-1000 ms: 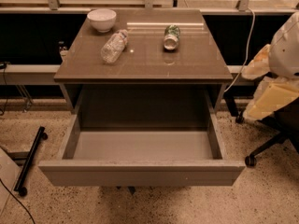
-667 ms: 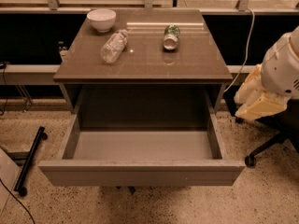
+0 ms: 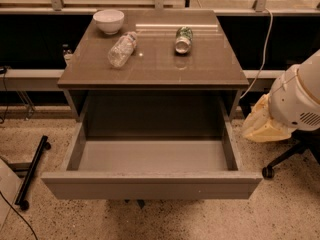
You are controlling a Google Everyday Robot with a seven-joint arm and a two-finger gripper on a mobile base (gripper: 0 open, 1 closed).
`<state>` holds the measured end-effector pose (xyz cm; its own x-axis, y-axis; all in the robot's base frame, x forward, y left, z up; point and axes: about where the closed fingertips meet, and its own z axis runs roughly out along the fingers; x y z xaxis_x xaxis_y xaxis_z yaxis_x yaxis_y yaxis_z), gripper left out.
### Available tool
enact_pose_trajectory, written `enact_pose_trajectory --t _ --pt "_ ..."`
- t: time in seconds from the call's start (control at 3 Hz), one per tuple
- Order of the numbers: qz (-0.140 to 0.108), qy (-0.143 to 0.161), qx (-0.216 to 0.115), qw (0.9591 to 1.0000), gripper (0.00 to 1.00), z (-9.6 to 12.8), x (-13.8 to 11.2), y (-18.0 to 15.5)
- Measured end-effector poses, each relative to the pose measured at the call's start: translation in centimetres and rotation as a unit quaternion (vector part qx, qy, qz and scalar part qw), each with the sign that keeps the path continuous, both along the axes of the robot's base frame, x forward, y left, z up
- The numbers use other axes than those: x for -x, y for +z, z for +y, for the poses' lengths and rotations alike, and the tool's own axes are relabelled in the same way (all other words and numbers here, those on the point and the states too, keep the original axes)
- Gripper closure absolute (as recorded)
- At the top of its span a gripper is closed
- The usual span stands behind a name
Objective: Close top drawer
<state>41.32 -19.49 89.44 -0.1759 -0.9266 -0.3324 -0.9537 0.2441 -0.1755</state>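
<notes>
Far-left corner of counter (image 3: 150,71): bowl (image 3: 108,20). Just right, toward centre: bottle (image 3: 121,49) lying flat. Right of centre near far edge: can (image 3: 183,39) on its side. All unmoved. Below front edge: top drawer (image 3: 150,185) pulled fully out, same as a second ago. Off right edge: gripper (image 3: 265,125), now lower and nearer drawer's right side, apart from it. Gripper shut. Probably lining up a push. Closing not begun.
</notes>
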Motion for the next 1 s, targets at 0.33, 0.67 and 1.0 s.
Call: enact_pose_trajectory --t 0.33,0.67,1.0 --pt "0.008 -0.006 0.012 0.9999 1.0 0.1 0.0 -1.7" --pt "0.036 -0.02 0.011 0.9991 1.0 0.0 0.6 -5.5" --pt "0.075 -0.025 0.014 0.9968 1.0 0.2 1.4 -9.9"
